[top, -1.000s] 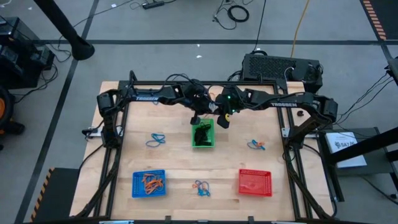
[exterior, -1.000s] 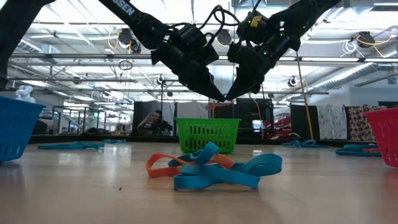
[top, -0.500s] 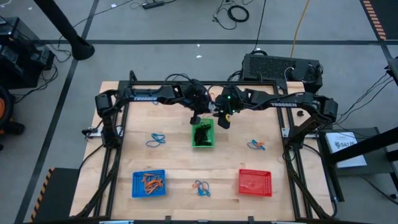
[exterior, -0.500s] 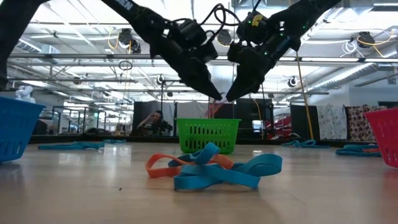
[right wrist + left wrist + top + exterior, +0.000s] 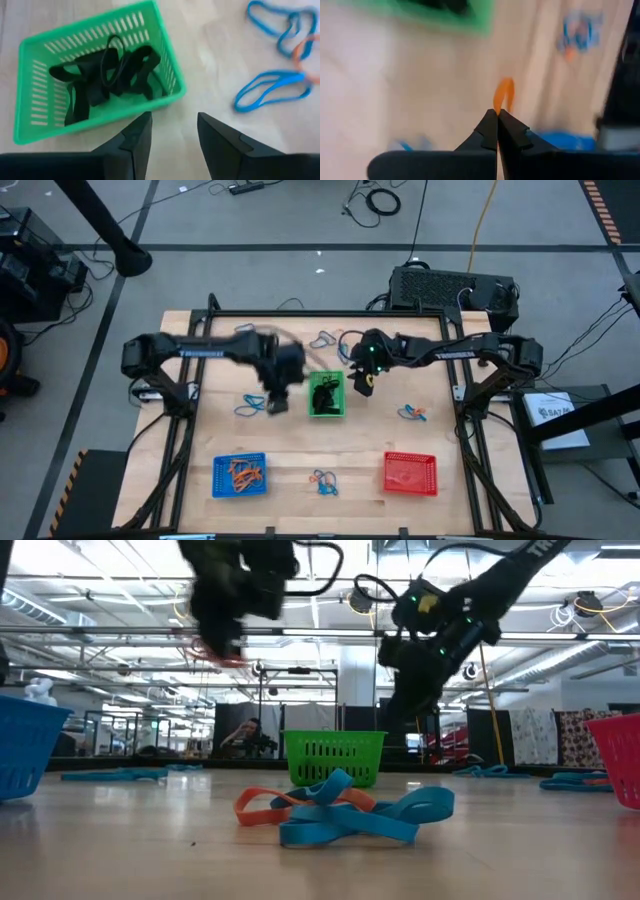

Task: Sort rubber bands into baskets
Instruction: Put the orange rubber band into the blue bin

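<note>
Moving fast above the table, left gripper (image 5: 497,120) passes beside green basket (image 5: 326,395), tips closed on 1 orange rubber band (image 5: 503,98). Right gripper (image 5: 172,131) hovers at that basket's other side, fingers spread, black bands (image 5: 102,75) inside.

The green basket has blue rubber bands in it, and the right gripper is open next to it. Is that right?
Not quite. The rubber bands in the green basket are black, not blue, as the right wrist view shows. The blue ones lie on the table outside it. The right gripper is indeed open beside the basket.
</note>
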You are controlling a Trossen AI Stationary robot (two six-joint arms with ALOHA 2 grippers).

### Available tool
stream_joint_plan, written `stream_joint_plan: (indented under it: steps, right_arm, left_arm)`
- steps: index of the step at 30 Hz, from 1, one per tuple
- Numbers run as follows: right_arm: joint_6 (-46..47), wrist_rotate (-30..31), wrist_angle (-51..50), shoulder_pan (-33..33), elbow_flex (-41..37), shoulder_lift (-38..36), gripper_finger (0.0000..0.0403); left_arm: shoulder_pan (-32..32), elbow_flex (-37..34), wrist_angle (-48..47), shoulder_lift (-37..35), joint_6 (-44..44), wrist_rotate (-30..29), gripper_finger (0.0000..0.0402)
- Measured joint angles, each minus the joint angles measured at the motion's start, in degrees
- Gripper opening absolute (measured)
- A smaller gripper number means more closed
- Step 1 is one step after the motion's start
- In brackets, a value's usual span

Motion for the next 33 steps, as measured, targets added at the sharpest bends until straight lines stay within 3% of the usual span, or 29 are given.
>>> stream_joint_plan:
  steps: [6, 10, 16, 21, 27, 33]
  right_arm:
    - [6.0, -0.1, 2.1, 3.4, -3.5, 0.0, 0.0151]
    - [7.6, 0.4, 6.5, 6.8, -5.3, 0.0, 0.0151]
    - [7.5, 3.9, 15.8, 11.7, -6.5, 0.0, 0.0151]
    - [4.0, 4.5, 15.6, 13.0, -6.3, 0.0, 0.0151]
    - [4.5, 4.5, 13.9, 13.2, -6.2, 0.0, 0.0151]
    - [6.0, 4.6, 10.7, 13.5, -6.2, 0.0, 0.0151]
  left_arm:
    - [-15.2, -0.4, -2.5, -0.8, -18.2, -1.7, 0.0]
    - [-25.1, -0.4, -3.0, -0.7, -31.3, -6.0, 0.0]
    - [-36.2, -0.4, -3.0, 0.3, -38.5, -14.9, 0.0]
    - [-41.0, -0.4, -2.9, 0.9, -38.5, -22.3, 0.0]
    - [-43.0, -0.4, -5.0, 2.1, -44.4, -22.5, 0.0004]
    - [-42.9, -0.4, -4.9, 3.4, -44.8, -22.2, 0.0018]
